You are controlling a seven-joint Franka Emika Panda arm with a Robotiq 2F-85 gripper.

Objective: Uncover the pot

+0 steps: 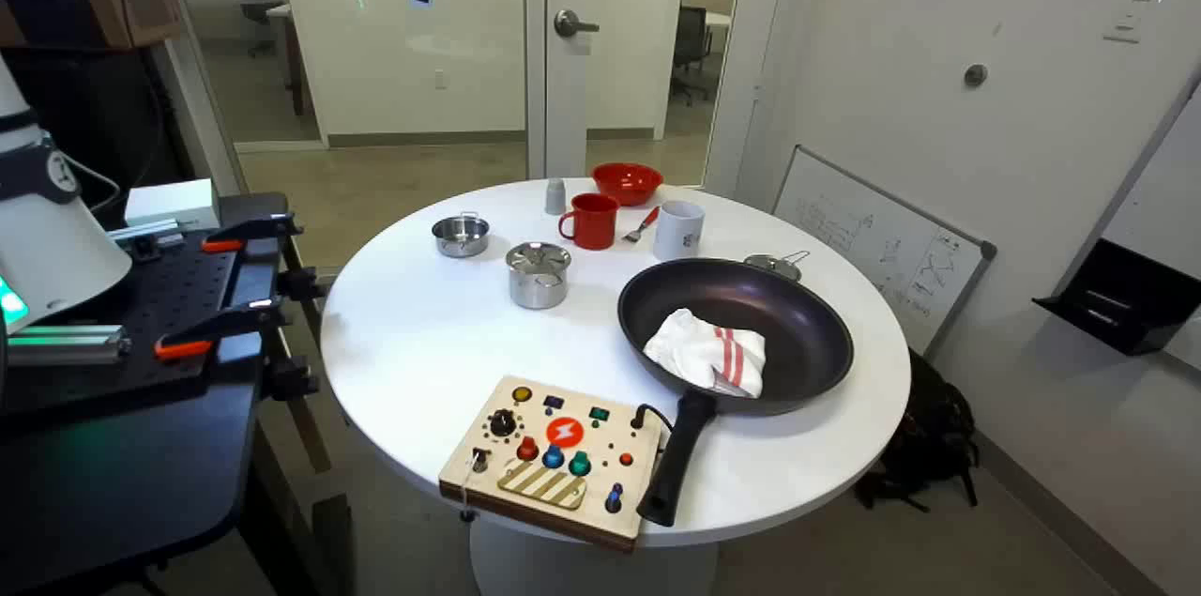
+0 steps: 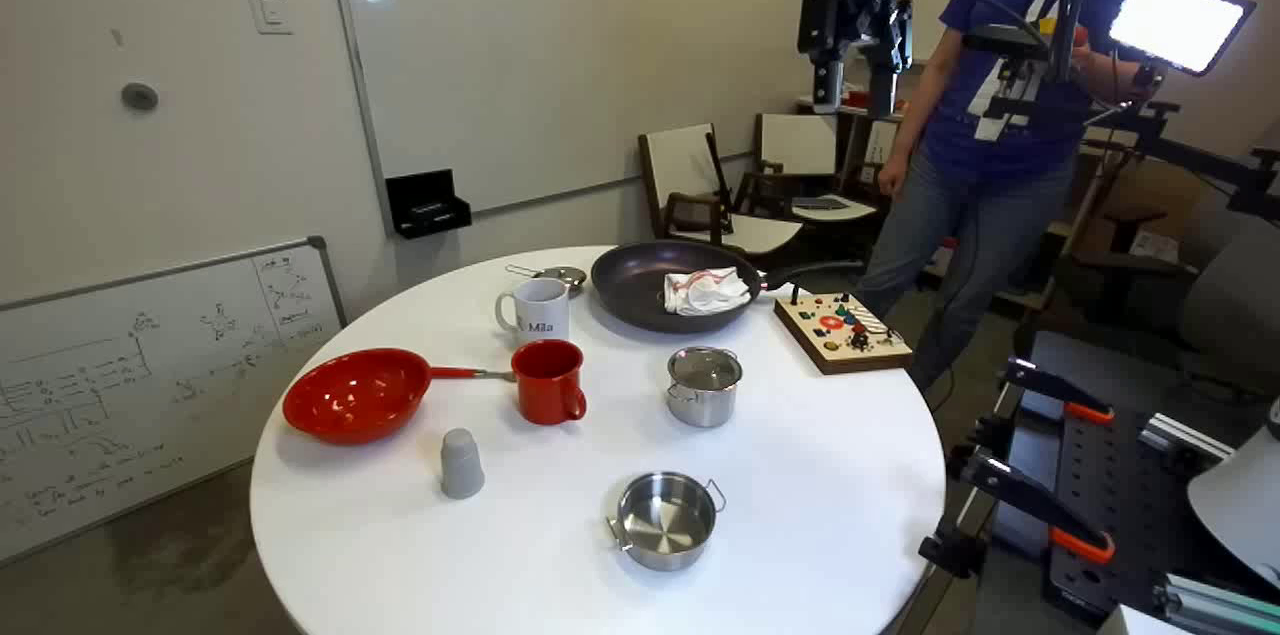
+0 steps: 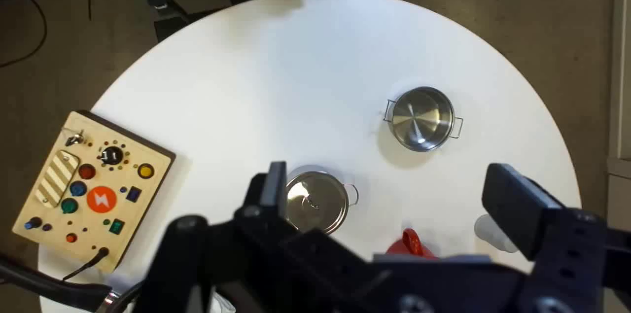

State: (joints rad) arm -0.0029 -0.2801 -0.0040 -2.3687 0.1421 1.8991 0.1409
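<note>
In an exterior view, beyond the steel bowl (image 2: 665,523), the pot (image 2: 708,408) stands upright on the worktop (image 2: 810,515), lid (image 2: 706,370) on, its handles (image 2: 682,395) running from near left to far right. Farther back lies the pan (image 2: 628,280). High above, well apart from the pot, the end effector (image 2: 855,101) points down, fingers (image 2: 827,83) spread wide, empty.

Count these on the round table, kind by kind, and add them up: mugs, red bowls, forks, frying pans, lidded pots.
Mugs: 2 (red mug, white mug)
Red bowl: 1
Fork: 1
Frying pan: 1
Lidded pot: 1
Total: 6
</note>
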